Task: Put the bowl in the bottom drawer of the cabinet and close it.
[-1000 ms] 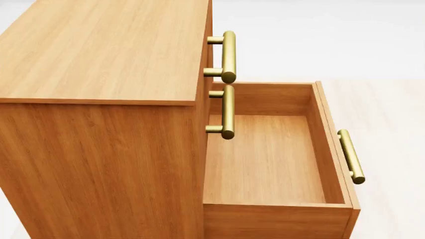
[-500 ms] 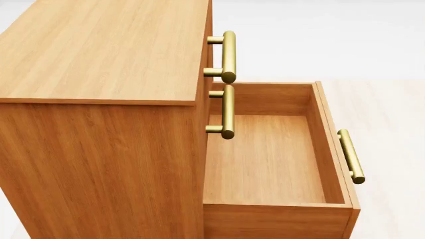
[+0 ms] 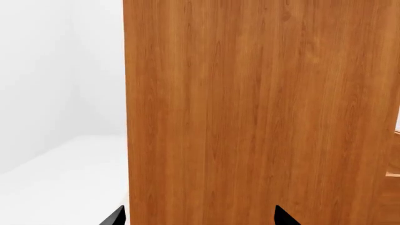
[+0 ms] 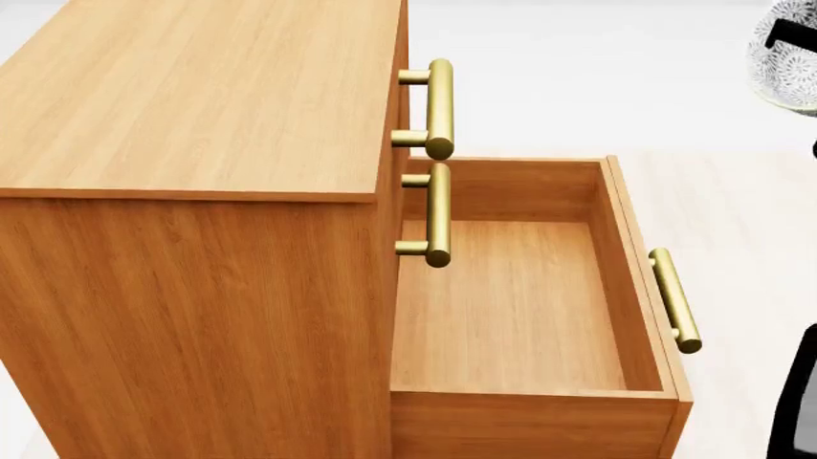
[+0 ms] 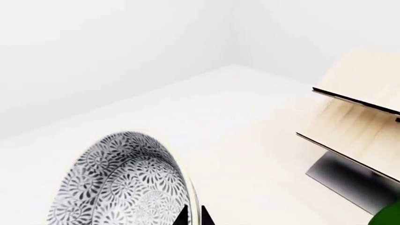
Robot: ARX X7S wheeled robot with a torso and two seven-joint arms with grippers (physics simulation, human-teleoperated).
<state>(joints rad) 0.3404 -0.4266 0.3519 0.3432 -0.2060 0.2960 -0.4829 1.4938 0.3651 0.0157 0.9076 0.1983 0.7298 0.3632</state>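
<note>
From the head camera I count one cabinet (image 4: pixel 191 239) with three drawers and three brass bar handles: the top handle (image 4: pixel 438 107) and the middle handle (image 4: pixel 437 214) sit on closed fronts, and the third handle (image 4: pixel 674 299) is on the bottom drawer (image 4: pixel 511 306), which stands pulled out with its floor bare. One bowl (image 4: pixel 785 57) shows at the top right corner of that view, above and beyond the open drawer's far right corner, not over the drawer's inside; a dark bar crosses it near its upper part. A black piece of my right arm also cuts in at the lower right edge. In the right wrist camera I see the same bowl (image 5: pixel 122 185) close up, tilted so its patterned inside faces the lens, and the right end effector (image 5: pixel 193 216) has its two dark tips pressed together on the bowl's rim, one on each face. Past it stands one pale wooden rack (image 5: pixel 359 122) on a dark base, and one green object (image 5: pixel 387 218) is cut by the frame's corner. The left wrist camera looks straight at a side panel of the cabinet (image 3: pixel 262 108); the left end effector (image 3: pixel 198 216) shows only two black tips, set well apart.
</note>
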